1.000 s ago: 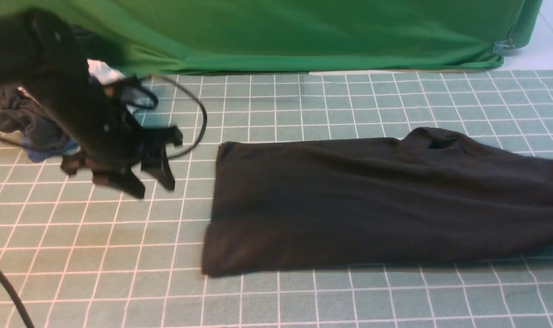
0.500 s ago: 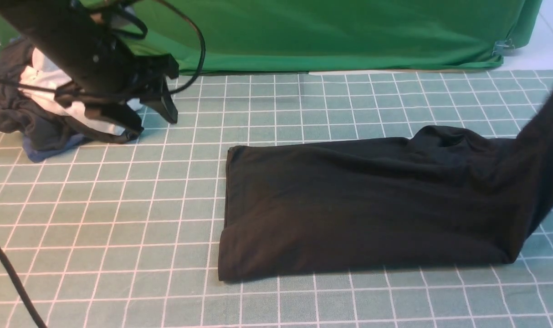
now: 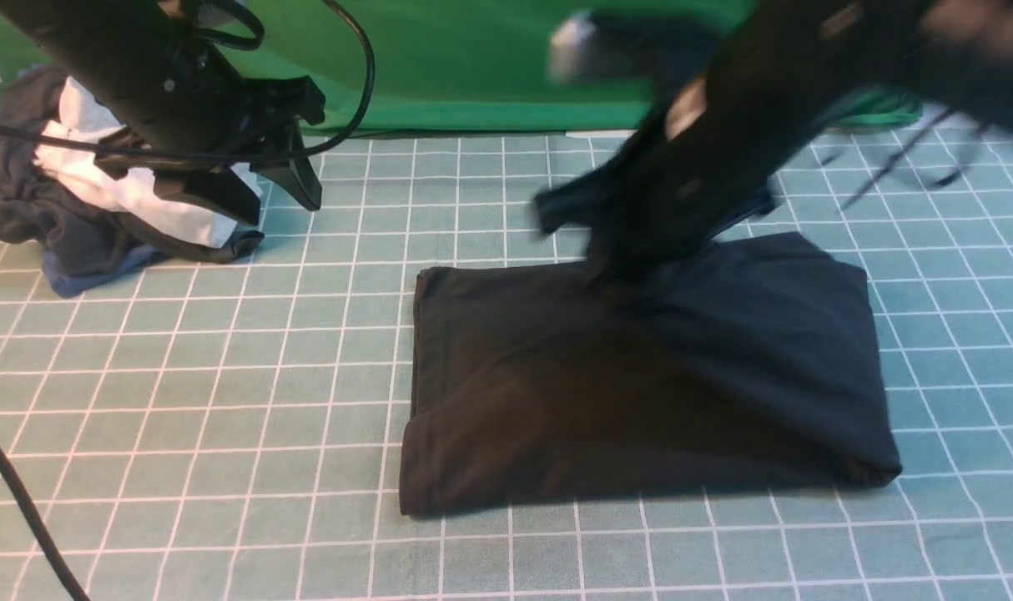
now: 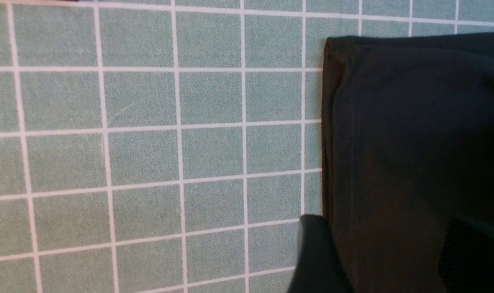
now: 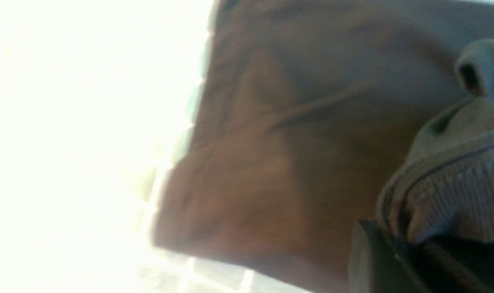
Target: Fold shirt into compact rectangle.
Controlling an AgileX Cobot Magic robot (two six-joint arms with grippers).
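Step in hand: The closing of a crosswise fold is judged to be under way. The left end effector is held released and empty above the bench at the shirt's left edge, clear of the heap of clothes. The right end effector, blurred in the front view, is clenched on ribbed cloth, taken to be the shirt's collar band, at the garment's far edge near its middle.
Progress: The task is judged late. A near-rectangle is already formed, but the top layer is not yet laid flat.
Next move: The pinched edge would need to be lowered towards the left border, squared with the layer beneath, and only then let go. A release made too high could leave the layer skewed or bunched.
Shirt, place: It lies on the gridded bench, right of centre, touching nothing else but the right end effector.
Shirt, left edge: A straight, stitched hem runs parallel to the grid lines, with a soft roll at the near corner.
Shirt, middle: Plain black cloth is seen, slightly rumpled where the upper layer is gathered under the right end effector. No logo or label can be made out.
Shirt, right edge: A rounded, doubled fold is seen, tidy and slightly slanted against the grid.
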